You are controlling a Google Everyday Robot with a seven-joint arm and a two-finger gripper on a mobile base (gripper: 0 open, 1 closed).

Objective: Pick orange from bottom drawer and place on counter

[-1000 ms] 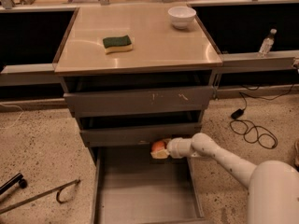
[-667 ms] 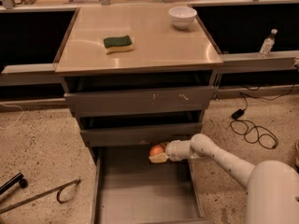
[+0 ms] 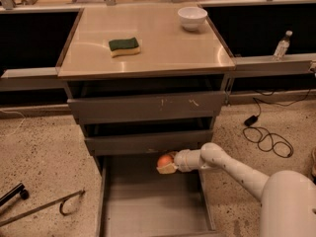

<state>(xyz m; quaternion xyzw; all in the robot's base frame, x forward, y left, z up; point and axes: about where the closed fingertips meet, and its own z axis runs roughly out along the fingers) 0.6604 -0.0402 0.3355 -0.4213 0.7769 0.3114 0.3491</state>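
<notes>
Orange (image 3: 164,159) in level pincer (image 3: 166,165) over bottom drawer (image 3: 148,209)

bright orange (image 3: 165,159) in the cream gripper (image 3: 166,167) over the grey drawer (image 3: 148,201), glossy tan counter (image 3: 163,51), green and yellow sponge (image 3: 124,46), white bowl (image 3: 192,18), speckled beige floor (image 3: 39,152)

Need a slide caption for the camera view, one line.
The gripper holds the orange over the rear of the open bottom drawer, below the counter with its sponge and white bowl.

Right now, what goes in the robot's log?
gripper: over bottom drawer | fingers: shut on orange | counter: orange not yet there
</notes>
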